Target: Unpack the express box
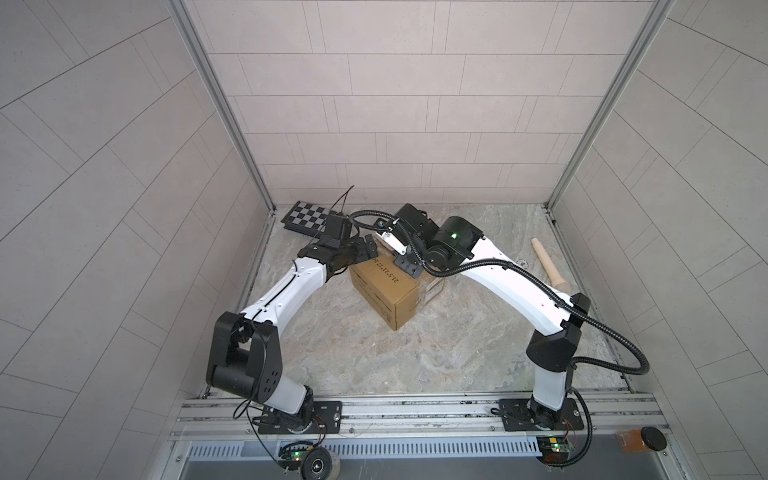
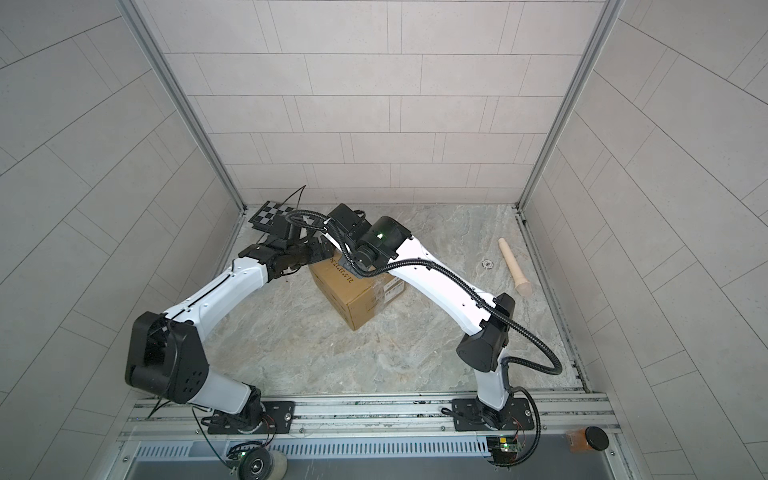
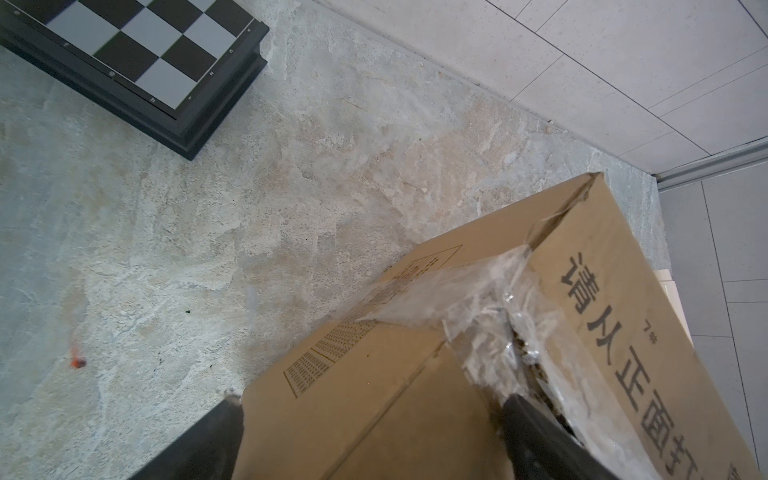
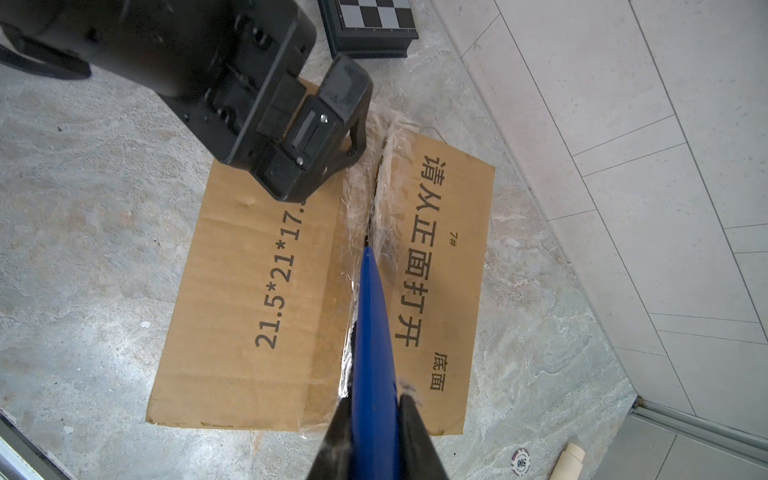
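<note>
The express box (image 1: pixel 384 291) sat on the stone-patterned tabletop (image 1: pixel 457 353), towards the back. It was near the chessboard (image 1: pixel 309 216) and well apart from the cream wooden handle (image 1: pixel 548 264) on my right. My right pincer (image 4: pixel 374 415) was clamped on a blue pointed tool (image 4: pixel 372 324). The tool's tip lay in the seam across the box's top, where the clear tape (image 4: pixel 361 195) was crumpled and split. My left pincer (image 3: pixel 370 411) stood wide apart at a top edge of the box, one finger (image 3: pixel 224 419) beside a side face and the other at the seam's end.
</note>
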Controlling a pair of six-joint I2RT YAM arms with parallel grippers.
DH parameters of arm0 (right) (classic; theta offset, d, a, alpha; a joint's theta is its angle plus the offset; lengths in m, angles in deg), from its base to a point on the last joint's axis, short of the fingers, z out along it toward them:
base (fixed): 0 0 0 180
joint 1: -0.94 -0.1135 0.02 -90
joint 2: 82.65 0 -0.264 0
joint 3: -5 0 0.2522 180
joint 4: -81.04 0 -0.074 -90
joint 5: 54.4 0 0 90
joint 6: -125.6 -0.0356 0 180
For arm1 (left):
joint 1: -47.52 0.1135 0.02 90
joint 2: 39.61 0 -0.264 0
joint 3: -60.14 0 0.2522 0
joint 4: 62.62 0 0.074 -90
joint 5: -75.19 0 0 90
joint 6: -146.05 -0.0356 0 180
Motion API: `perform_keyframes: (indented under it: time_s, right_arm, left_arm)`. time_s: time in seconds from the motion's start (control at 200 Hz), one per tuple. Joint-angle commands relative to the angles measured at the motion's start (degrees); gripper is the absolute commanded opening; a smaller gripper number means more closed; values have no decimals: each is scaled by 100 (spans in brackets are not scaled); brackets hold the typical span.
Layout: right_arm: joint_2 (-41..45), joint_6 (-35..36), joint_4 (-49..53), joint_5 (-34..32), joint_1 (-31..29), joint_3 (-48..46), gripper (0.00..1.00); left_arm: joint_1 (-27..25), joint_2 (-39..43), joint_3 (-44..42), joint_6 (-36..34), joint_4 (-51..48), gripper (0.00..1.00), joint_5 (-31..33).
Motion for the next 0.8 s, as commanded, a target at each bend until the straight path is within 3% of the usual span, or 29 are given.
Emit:
perform_keyframes:
  time_s: [0.0,0.335,0.796]
  right_arm:
    - [184,118,-27,-254,31,-37,0]
    - [134,156,14,-293,50,-241,0]
    - [51,238,1251,-292,132,341,0]
  left_arm:
    - [14,-245,-257,-79,-693,99,155]
    - [10,-266,-265,-70,-680,100,150]
    - [0,-418,-305,-68,-693,100,338]
